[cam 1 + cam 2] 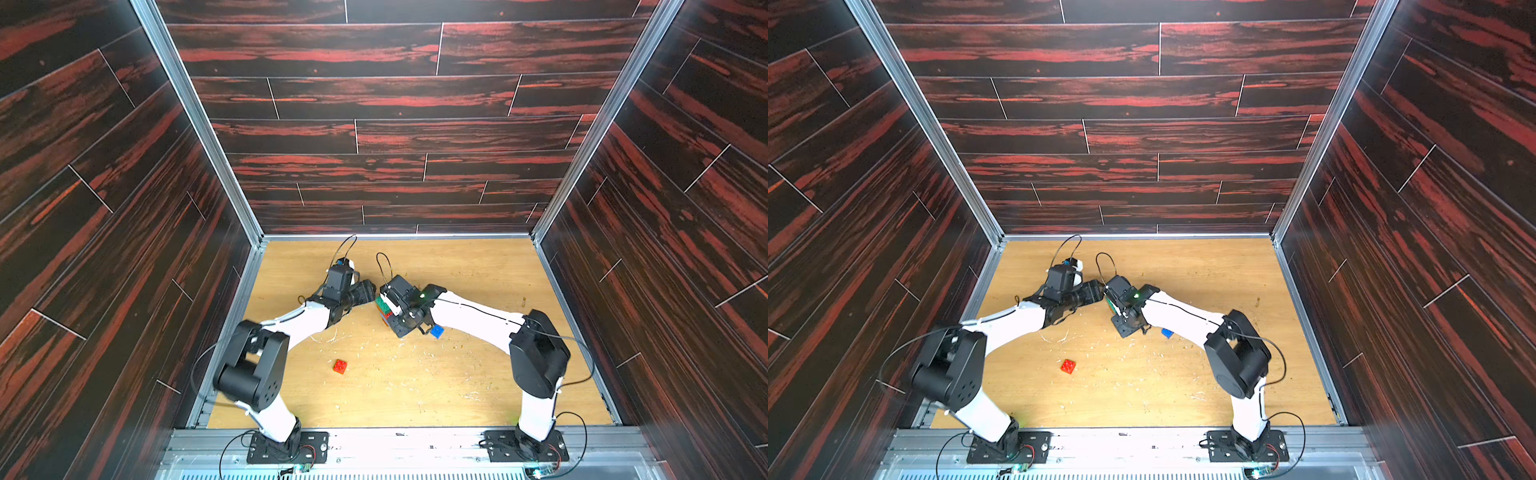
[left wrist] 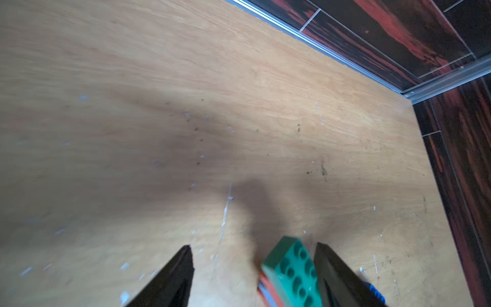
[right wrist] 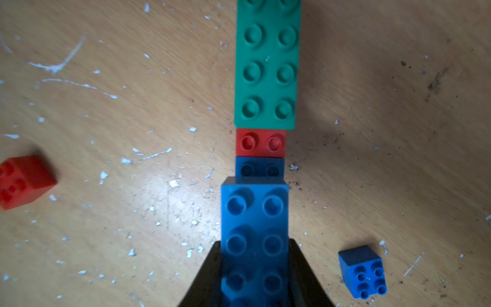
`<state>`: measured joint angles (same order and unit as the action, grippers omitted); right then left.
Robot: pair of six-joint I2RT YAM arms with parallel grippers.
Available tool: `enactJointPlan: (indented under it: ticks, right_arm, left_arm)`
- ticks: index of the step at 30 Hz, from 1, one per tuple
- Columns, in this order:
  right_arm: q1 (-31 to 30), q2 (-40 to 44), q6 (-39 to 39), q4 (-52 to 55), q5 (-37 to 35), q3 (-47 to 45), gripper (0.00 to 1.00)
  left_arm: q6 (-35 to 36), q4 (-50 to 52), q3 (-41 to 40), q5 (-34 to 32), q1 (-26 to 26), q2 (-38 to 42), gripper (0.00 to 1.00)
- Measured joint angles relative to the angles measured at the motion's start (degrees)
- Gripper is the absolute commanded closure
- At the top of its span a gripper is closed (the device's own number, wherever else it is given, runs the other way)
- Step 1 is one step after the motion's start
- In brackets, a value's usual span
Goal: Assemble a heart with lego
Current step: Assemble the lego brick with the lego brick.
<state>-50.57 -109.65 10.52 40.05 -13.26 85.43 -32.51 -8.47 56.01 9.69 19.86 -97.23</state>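
Observation:
The heart is a stepped cluster of joined lego: a green brick, a red one, a dark blue one and a long blue brick. My right gripper is shut on the long blue brick. In both top views the cluster sits mid-table between the two grippers. My left gripper is open around the cluster's green end, which lies close to one finger and well apart from the other. A loose red brick and a small blue brick lie on the table.
The wooden table is flecked with white scrape marks. Dark panelled walls with metal rails close it in on three sides. Both arm bases stand at the front edge. The left arm and the right arm reach toward the middle.

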Motion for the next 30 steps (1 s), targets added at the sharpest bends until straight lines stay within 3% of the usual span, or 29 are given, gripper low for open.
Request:
enactJointPlan:
  ticks: [6,19,30]
  right_arm:
    - [0.81,-1.09,-0.07,0.20,0.26,1.64,0.93]
    - [1.09,-3.76,-0.81,-0.96,1.11,3.82,0.94]
    - [1.99,-4.28,-1.20,-1.77,1.22,3.82,0.93]
  left_arm:
    - [-0.39,-3.28,0.39,4.09,-0.57,-2.86,0.37]
    - [-1.99,-5.51,0.48,11.32,-0.68,-6.71,0.44]
    - [-2.91,-5.84,0.46,13.53,-0.68,-6.88,0.48]
